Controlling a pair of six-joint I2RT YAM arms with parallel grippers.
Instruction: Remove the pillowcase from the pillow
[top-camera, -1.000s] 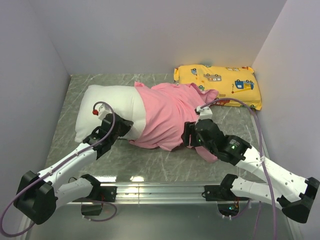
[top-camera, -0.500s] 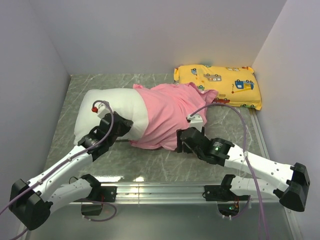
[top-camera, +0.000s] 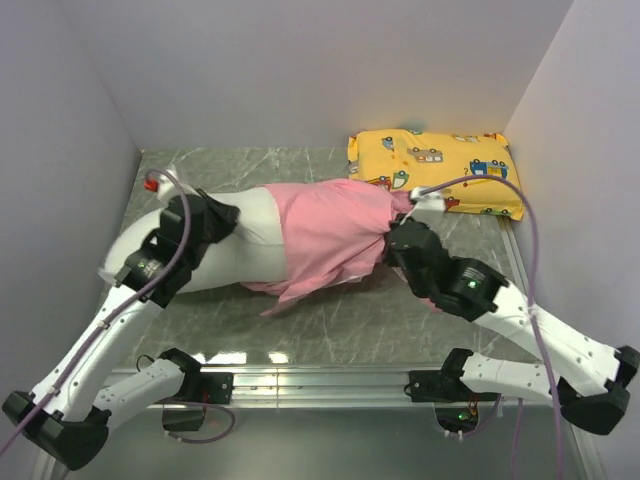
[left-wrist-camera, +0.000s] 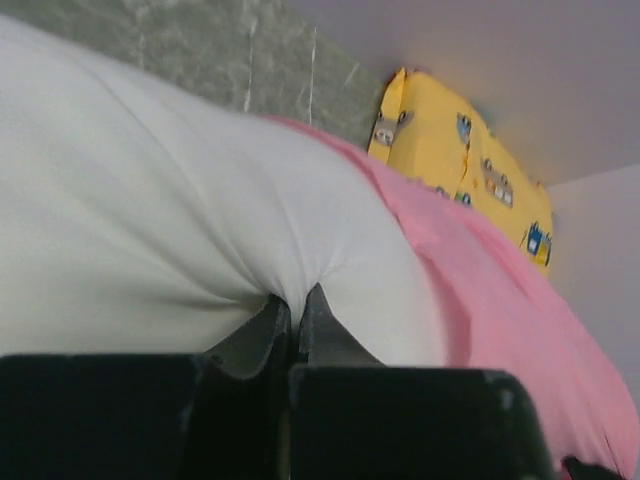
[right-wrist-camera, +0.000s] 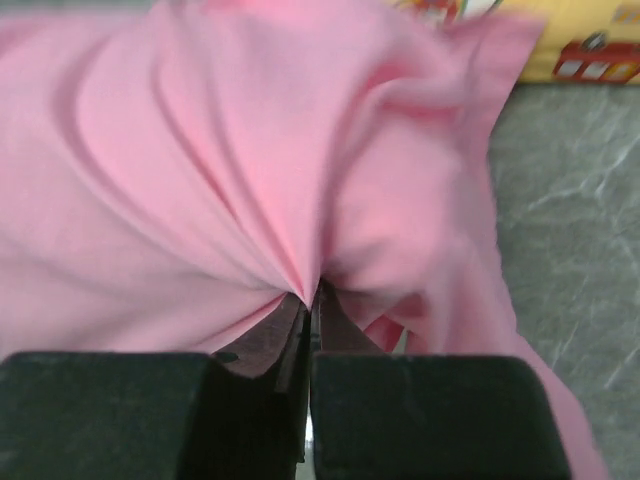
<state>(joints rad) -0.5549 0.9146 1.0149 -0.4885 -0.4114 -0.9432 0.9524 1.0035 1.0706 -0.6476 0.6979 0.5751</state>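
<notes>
We see the grey marbled table (top-camera: 330, 320) first, walled in on three sides. Across its left and middle lies the pillow (top-camera: 245, 262), plump and white, its left half bare. Its right half sits inside the pillowcase (top-camera: 325, 235). This pink cover is drawn taut toward the right, with a loose flap hanging at its near edge. Behind it, in the far right corner, lies a yellow cushion (top-camera: 440, 170) printed with cartoon vehicles, just beside the pink cloth.

The left gripper (left-wrist-camera: 295, 300) is pinched tight on a fold of the pillow's white fabric, which puckers into its fingers in the wrist view. The right gripper (right-wrist-camera: 312, 295) is clenched on a bunch of the pillowcase at its right end, with creases fanning out from the closed fingers. From above, the pillow's left end may be lifted off the table, though we cannot tell for sure.
</notes>
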